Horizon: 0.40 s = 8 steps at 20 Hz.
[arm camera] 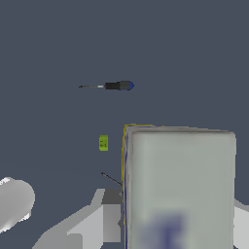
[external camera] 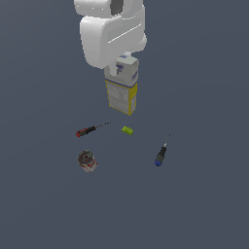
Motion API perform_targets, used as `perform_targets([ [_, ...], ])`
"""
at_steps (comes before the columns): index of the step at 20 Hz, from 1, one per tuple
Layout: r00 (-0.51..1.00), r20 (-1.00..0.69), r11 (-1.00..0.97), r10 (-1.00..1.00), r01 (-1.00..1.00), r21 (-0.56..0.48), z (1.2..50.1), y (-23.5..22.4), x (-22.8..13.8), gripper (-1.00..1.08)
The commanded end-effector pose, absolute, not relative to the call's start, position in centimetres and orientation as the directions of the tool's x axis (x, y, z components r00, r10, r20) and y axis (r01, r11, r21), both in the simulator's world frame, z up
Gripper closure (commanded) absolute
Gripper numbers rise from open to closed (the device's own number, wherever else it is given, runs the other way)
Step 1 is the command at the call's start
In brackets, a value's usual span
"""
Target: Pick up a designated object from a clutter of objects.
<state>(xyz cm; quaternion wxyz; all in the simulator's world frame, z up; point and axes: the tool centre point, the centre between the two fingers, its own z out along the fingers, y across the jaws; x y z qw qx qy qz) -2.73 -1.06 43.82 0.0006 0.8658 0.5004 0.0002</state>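
Yellow-bottomed carton (external camera: 121, 90) has the tool (arm camera: 177, 219) down around its top, fingers flanking it, clamped by now, so the lift's already under way.

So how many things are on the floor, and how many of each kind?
Screwdrivers: 2, the red-handled screwdriver and the blue-handled screwdriver
Cartons: 0, the tall carton is held in the air
Cans: 1, the brownish can
Small blocks: 1, the green block
Total: 4
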Motion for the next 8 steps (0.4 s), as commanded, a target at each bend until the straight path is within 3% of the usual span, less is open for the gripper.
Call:
perform_targets([
  [1, 0.5, 0.0, -0.5, 0.866, 0.866, 0.0, 44.84, -0.59, -2.63, 1.08],
  [8, 0.5, 0.0, -0.5, 0.866, 0.866, 0.0, 45.81, -0.16, -2.45, 1.08],
])
